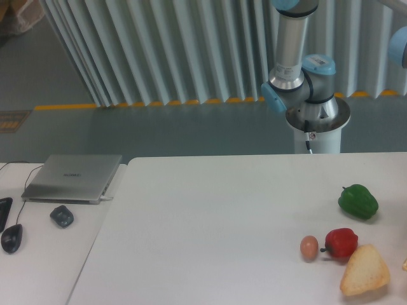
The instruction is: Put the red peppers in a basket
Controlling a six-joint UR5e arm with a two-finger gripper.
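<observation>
We see the red pepper (341, 243) near the right front part of the white table (210, 222). It is small, round and lumpy, and its skin is shiny. A dark stem pokes out on its left side, so it seems to lie tipped over, with the stem toward the egg (309, 247).

The egg is brown and smooth, and it sits just beside the pepper on the left. A piece of bread (365, 270) lies right in front of the pepper, maybe touching it. It looks like a pale wedge with a rough crust. The green pepper (358, 201) sits behind the red one, a bit to the right and apart from it. It is shiny and bumpy too.

We can see the arm (299, 76) standing on its base behind the far edge of the table. Its fingers are not in the picture, so we cannot tell if they are spread or closed. We think they must come down from above, toward the front right of the table. The egg and bread crowd the pepper, so a grab could bump them.

We see no basket in the picture.

Far to the left, on another table, lie a gray laptop (73, 178) and two dark mice.
</observation>
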